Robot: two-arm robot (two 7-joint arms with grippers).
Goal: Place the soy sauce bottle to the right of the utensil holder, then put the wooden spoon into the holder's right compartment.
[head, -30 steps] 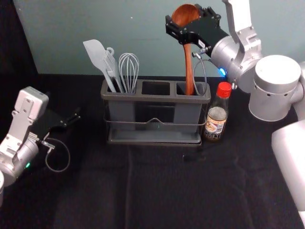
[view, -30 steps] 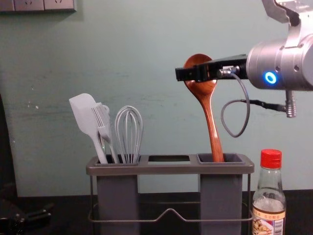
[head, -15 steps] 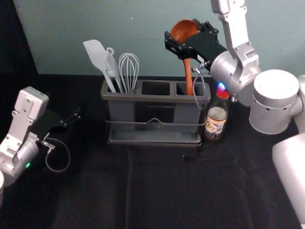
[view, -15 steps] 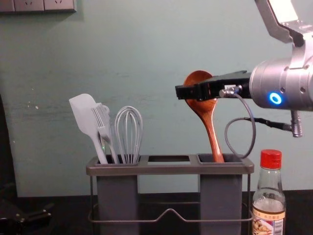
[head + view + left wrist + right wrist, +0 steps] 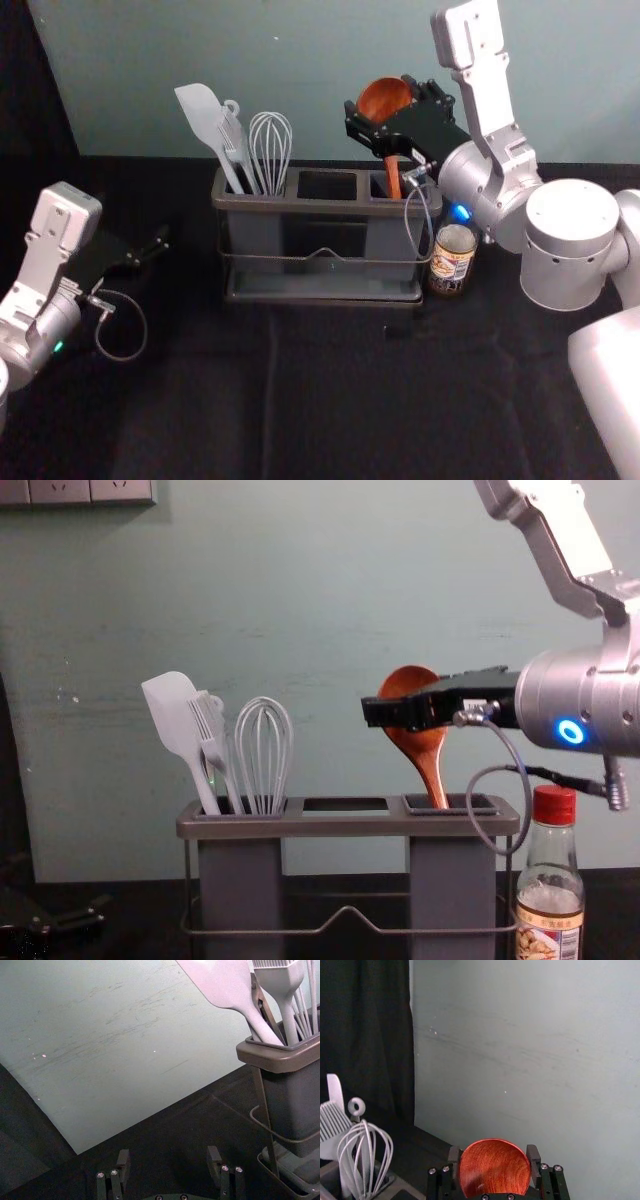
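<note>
Wooden spoon [image 5: 432,772]: handle down in the utensil holder's [image 5: 345,826] right compartment, lower end hidden. Right claw [image 5: 380,95]: above that compartment, pinching the spoon's bowl, which our right wrist view shows between the fingers. Soy sauce bottle [image 5: 549,890]: just right of the holder; we see its red cap [image 5: 554,806] in the chest view, base cut off. Left claw [image 5: 154,249]: idle left of the holder, spread.

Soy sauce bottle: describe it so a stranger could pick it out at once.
Find the grey utensil holder on the black cloth. The soy sauce bottle stands upright beside its right end. Its red cap and clear glass neck set it apart from the wooden spoon and pale spatula.
</note>
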